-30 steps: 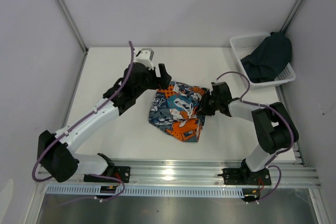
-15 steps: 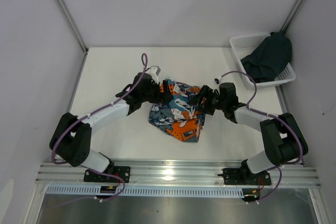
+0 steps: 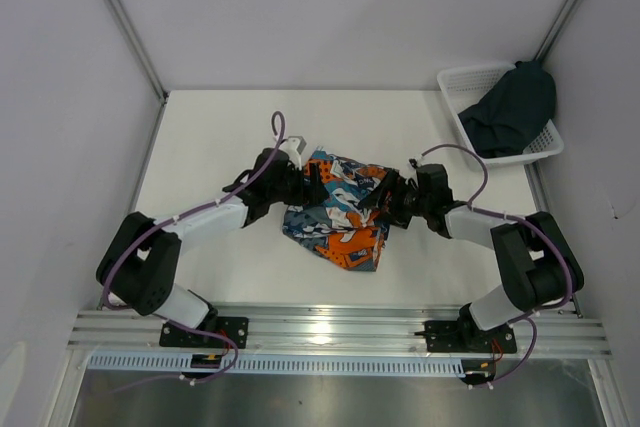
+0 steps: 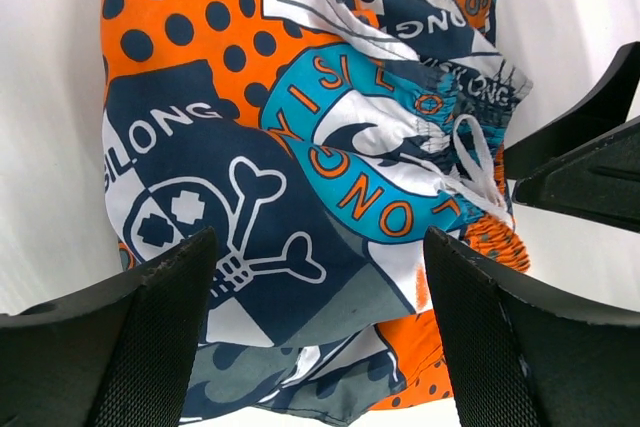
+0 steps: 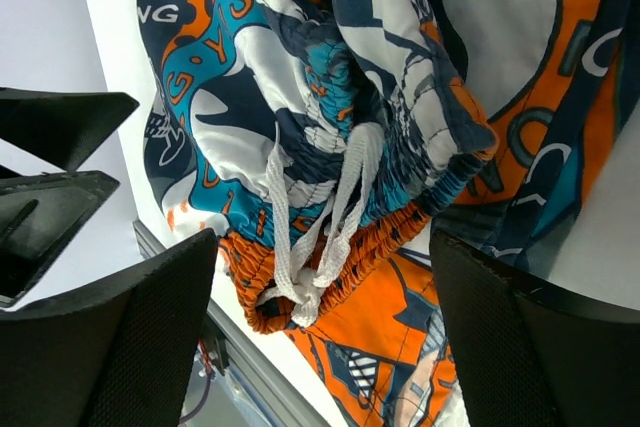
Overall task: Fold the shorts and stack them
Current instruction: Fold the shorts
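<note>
The printed shorts [image 3: 338, 209], orange, teal, white and navy with lettering, lie bunched in a rough fold mid-table. My left gripper [image 3: 306, 185] is open at their upper left edge. In the left wrist view its jaws [image 4: 320, 347] straddle the print [image 4: 300, 147] without closing on it. My right gripper [image 3: 384, 198] is open at the right edge. Its wide-set jaws [image 5: 320, 337] hang over the orange waistband and white drawstring [image 5: 320, 237]. The plain dark shorts [image 3: 512, 112] sit heaped in the basket.
A white mesh basket [image 3: 455, 82] stands at the back right corner against the wall. The metal rail [image 3: 330, 327] runs along the near table edge. The two grippers face each other across the shorts, a hand's width apart.
The left arm swung down and in to the printed shorts' left edge. The right gripper opened and let go of the fabric, staying at the right edge.
</note>
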